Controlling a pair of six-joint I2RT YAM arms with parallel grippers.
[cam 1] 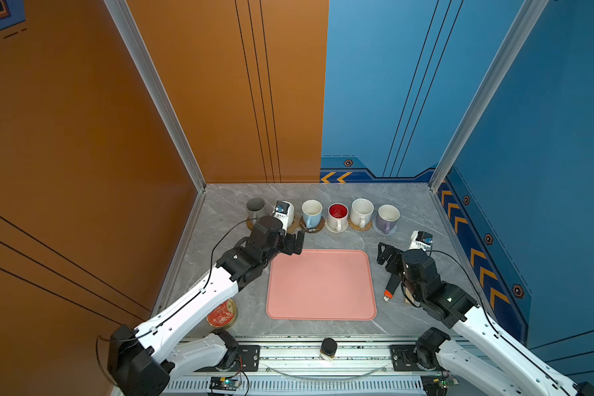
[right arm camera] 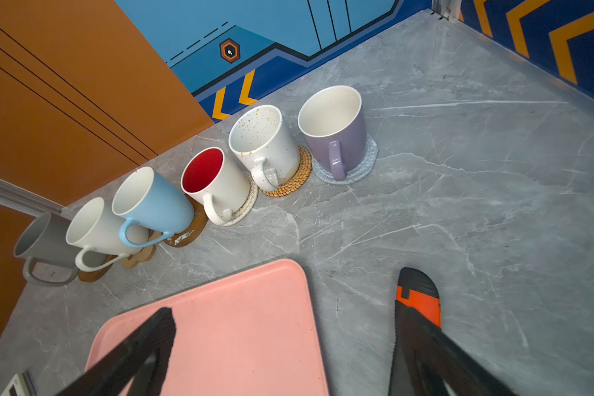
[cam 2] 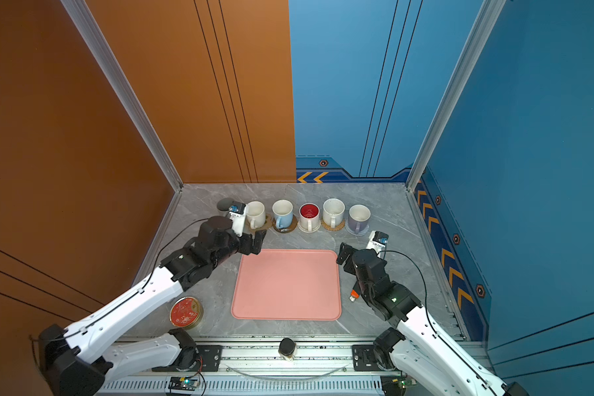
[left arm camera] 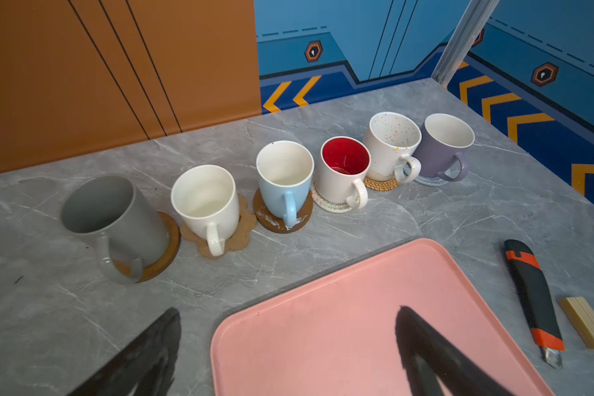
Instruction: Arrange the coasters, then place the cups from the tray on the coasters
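Observation:
Several cups stand in a row at the back of the table, each on a coaster: grey cup on a brown disc, white cup on the paw coaster, light blue cup, red-inside cup, speckled cup on rattan, lavender cup. The pink tray lies bare mid-table. My left gripper hangs open over the tray's far left corner. My right gripper is open beside its far right corner. Neither holds anything.
A black-and-orange utility knife and a small wooden block lie right of the tray, under my right arm. A round red-topped tin sits front left. A dark-lidded jar stands on the front rail. Walls close three sides.

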